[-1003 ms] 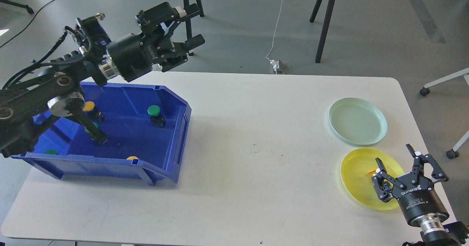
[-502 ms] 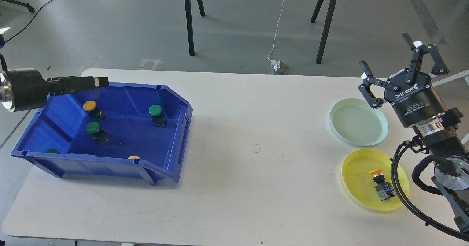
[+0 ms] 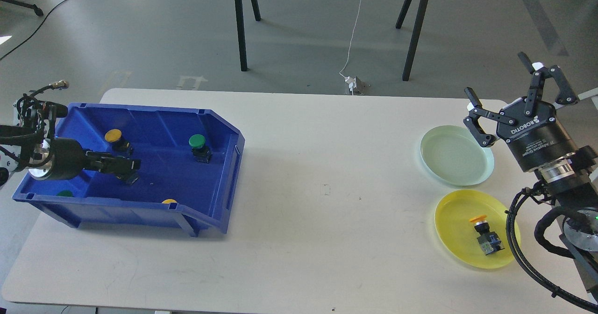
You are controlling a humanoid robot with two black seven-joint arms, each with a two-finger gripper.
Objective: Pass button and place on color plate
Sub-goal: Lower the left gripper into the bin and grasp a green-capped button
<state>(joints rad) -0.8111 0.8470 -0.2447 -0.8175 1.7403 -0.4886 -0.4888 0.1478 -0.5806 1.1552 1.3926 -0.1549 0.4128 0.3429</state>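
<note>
My left gripper (image 3: 127, 165) reaches low into the blue bin (image 3: 224, 183), right over a green button whose black base (image 3: 131, 179) shows below the fingers. The fingers are seen side-on, so I cannot tell open from shut. In the bin also lie a yellow button (image 3: 113, 136), a green button (image 3: 197, 142), and parts of a green (image 3: 65, 193) and a yellow one (image 3: 169, 201) behind the front wall. My right gripper (image 3: 495, 74) is open and empty, raised beside the pale green plate (image 3: 455, 157). An orange-capped button (image 3: 483, 232) lies on the yellow plate (image 3: 455, 220).
The bin stands at the left of the white table (image 3: 327, 164), the two plates at the right. My right arm's cable (image 3: 511, 239) hangs over the yellow plate's right rim. Black stand legs (image 3: 240, 24) are on the floor behind the table.
My left gripper has swung from high above the bin's back down into the bin over the green button. My right gripper let the orange button go on the yellow plate and rose.
</note>
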